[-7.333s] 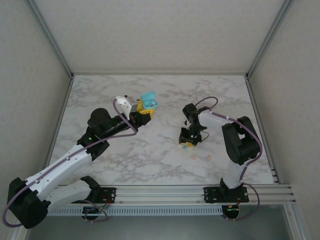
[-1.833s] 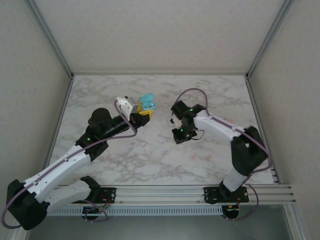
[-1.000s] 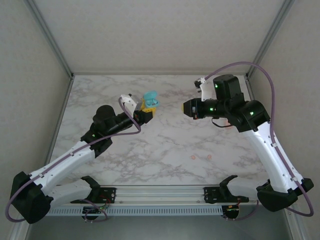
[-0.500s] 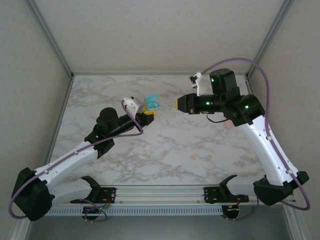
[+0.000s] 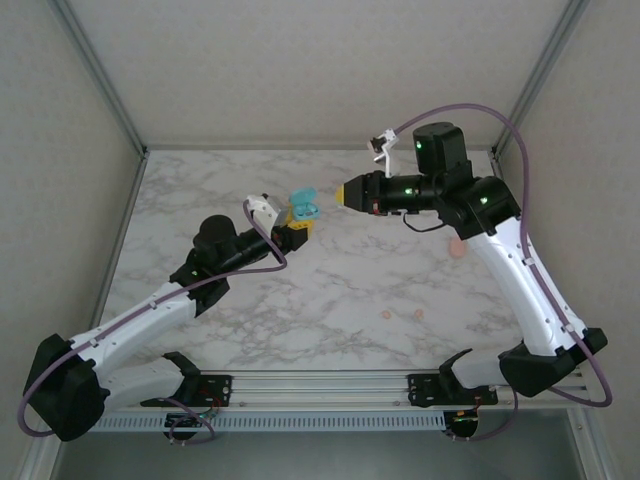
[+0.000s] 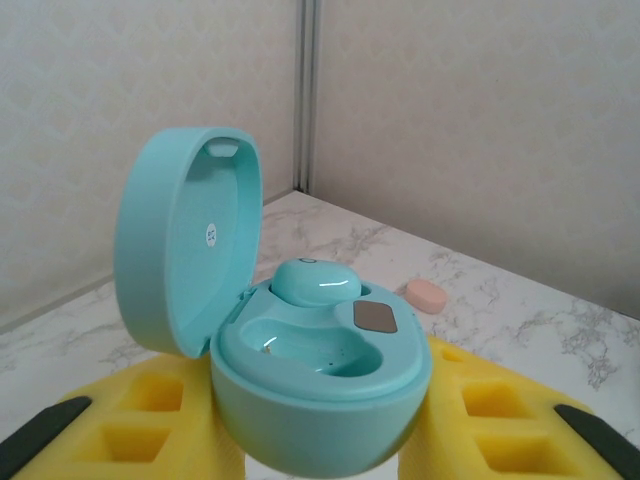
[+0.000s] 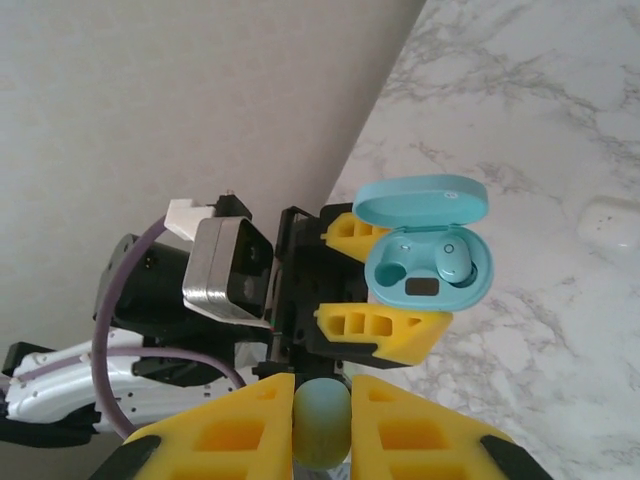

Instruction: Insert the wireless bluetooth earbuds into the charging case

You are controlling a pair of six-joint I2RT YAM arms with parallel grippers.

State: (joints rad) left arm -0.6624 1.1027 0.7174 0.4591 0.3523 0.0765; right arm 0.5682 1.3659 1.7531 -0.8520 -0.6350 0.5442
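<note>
Lying open, teal case [image 6: 322,420] holds one earbud [image 6: 315,283].

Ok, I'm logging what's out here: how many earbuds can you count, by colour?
Teal: 2, the seated earbud in the teal case and the gripped earbud in the right gripper.
Pink: 2, the pink earbuds loose on the table.
Total: 4.

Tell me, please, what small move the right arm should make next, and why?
Probably ease the right pincer, shut on a small rounded teal plastic earbud, forward toward the open teal plastic charging case held by the left pincer, aiming at its empty socket beside the seated earbud.
</note>
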